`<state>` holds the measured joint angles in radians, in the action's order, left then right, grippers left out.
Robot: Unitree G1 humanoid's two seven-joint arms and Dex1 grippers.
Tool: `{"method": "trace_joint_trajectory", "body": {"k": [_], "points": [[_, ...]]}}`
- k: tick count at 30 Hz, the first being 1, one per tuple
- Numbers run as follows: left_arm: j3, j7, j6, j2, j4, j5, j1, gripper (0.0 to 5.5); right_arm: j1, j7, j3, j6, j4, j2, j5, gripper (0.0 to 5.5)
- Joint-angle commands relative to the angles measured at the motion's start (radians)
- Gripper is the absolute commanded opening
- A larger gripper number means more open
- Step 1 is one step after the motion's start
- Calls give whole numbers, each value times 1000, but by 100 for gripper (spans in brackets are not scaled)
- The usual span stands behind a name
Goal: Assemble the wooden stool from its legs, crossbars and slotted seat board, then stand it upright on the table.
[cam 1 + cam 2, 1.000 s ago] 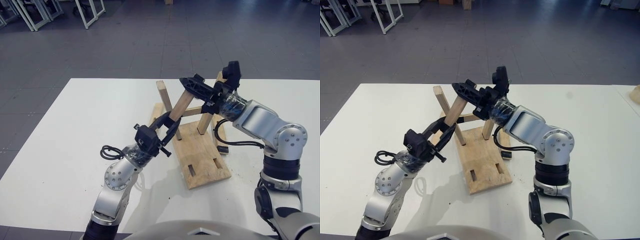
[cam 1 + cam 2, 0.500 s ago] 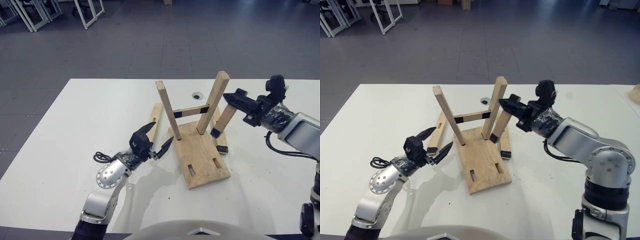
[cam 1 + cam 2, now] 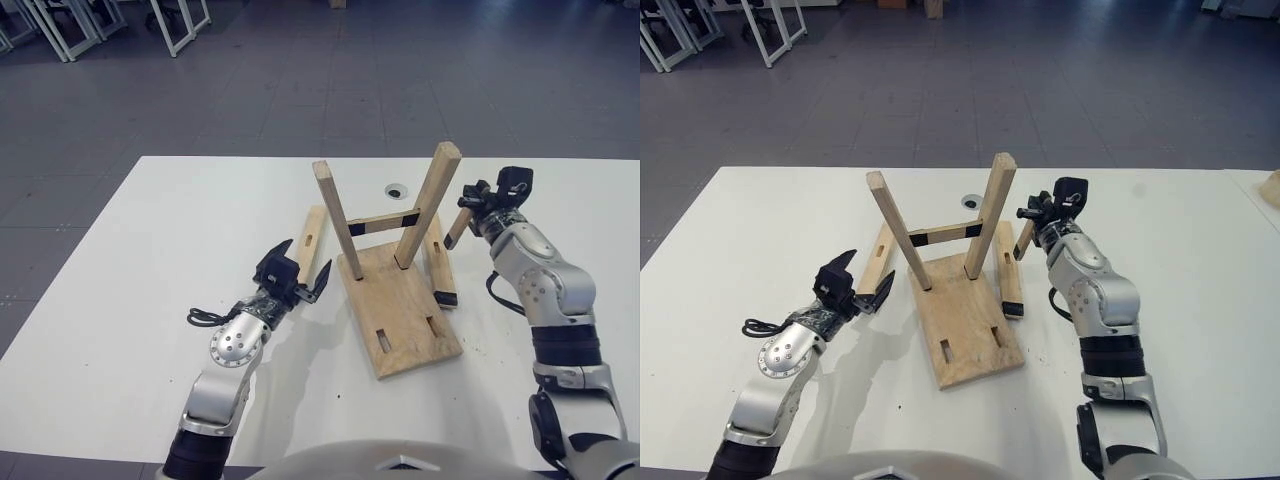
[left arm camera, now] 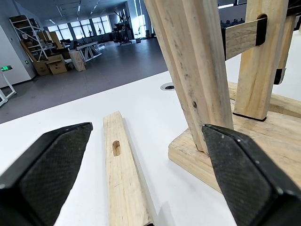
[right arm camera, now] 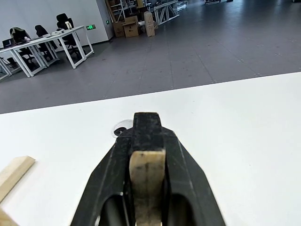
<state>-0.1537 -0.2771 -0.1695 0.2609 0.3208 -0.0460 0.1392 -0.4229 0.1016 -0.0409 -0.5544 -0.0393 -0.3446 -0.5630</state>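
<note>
The slotted seat board [image 3: 405, 310] lies flat on the white table [image 3: 150, 250]. Two legs [image 3: 335, 220] [image 3: 428, 205] stand in it, joined by a crossbar [image 3: 378, 222]. A loose leg [image 3: 312, 243] with a slot lies left of the board, and another loose leg [image 3: 438, 262] lies along its right side. My left gripper [image 3: 295, 280] hovers open over the near end of the left loose leg [image 4: 122, 179], which lies between its fingers [image 4: 47, 179]. My right gripper [image 3: 470, 200] is right of the standing legs, shut on a short wooden piece [image 3: 458, 228] that hangs down from it.
A round cable hole [image 3: 397, 189] is in the table behind the stool parts. A black cable [image 3: 205, 318] runs along my left forearm. Bare table spreads to the far left and front right. Desks and chairs stand on the grey floor beyond the table.
Both arms have drawn away from the standing legs. My left gripper lowered toward the left loose leg. My right gripper pulled back to the right with the wooden piece.
</note>
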Motion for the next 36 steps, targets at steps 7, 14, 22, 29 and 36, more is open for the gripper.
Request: {"method": "trace_joint_trajectory", "body": {"k": [7,14,22,29,36], "points": [[-12,-8,-7,-4,-15,30,-15,429,-51,-55,-37,43,-75,92,118,40],[-22,-1,-6,-22,-22,44,-15,429,-39,-84,-28,41,-102,133,174,40],[-22,-4,-12,-15,-16,46,-11,429,24,-65,-30,78,-181,159,278,40],[-18,-2,-19,-15,-12,44,-9,429,346,-87,13,212,-134,131,414,40],[-9,-10,-20,-5,-15,39,-7,429,494,-107,-82,354,-181,181,364,40]]}}
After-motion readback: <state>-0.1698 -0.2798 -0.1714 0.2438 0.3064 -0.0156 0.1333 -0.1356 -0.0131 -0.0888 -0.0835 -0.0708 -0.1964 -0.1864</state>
